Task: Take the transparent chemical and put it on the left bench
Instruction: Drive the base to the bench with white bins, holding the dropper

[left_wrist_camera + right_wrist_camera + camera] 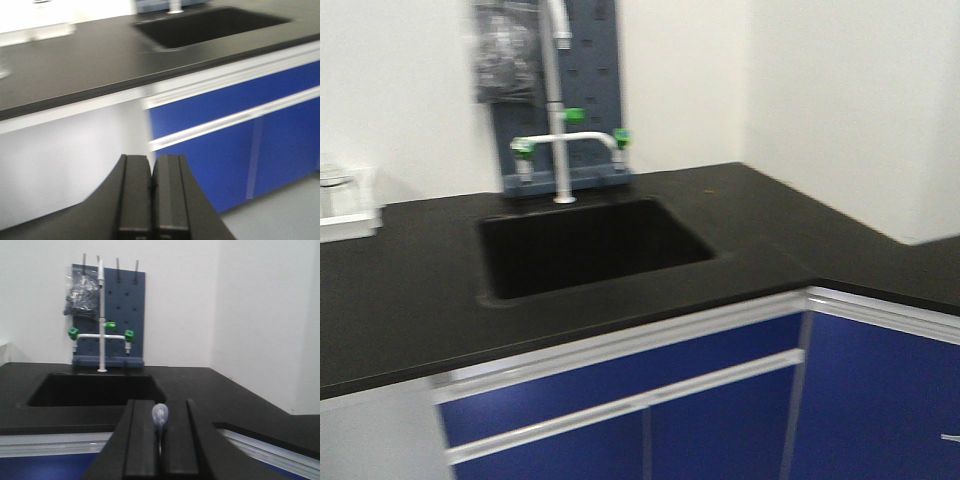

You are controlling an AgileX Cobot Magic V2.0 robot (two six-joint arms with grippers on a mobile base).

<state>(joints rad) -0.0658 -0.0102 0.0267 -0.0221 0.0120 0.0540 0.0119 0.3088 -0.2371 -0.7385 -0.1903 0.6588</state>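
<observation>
- Black left bench (75, 55) runs past the sink (590, 245), under a white wall.
- Right fingers (160, 403) narrow, pinching the transparent chemical (160, 414); only the dropper bulb shows.
- Left fingers (152, 159) pressed together, empty.
- Probably light, slick, fragile: gentle pinch on the stem.
- Long axis along the finger gap, bulb towards the sink.

Right pincer (160, 404) clamps a clear dropper (160, 415) between 2 fingers, facing the black sink (90, 389).

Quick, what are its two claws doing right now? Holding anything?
Left gripper: closed, holding nothing.
Right gripper: closed on a clear dropper, whose bulb sticks up from it.
</observation>
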